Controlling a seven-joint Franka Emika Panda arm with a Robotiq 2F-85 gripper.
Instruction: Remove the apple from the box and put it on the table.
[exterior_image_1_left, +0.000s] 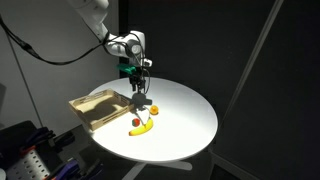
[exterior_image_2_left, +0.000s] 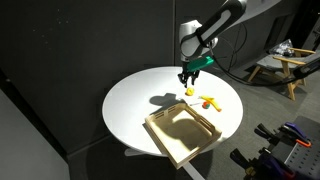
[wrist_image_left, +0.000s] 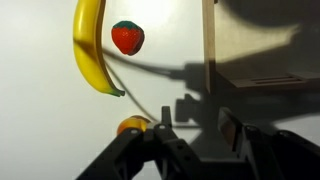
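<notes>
Your gripper (exterior_image_1_left: 139, 84) hung above the table (exterior_image_1_left: 190, 120) with jaws partly open, holding nothing, and the apple (wrist_image_left: 132, 125), already outside the box (exterior_image_1_left: 95, 105), risked rolling if nudged.

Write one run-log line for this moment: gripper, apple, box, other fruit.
gripper: partly open, empty, above table | apple: on table, outside box | box: empty | banana, red fruit: on table beside apple

No text, label, brand, number or sign can be read in any view; the surfaces in sight are plain or too small to tell.
</notes>
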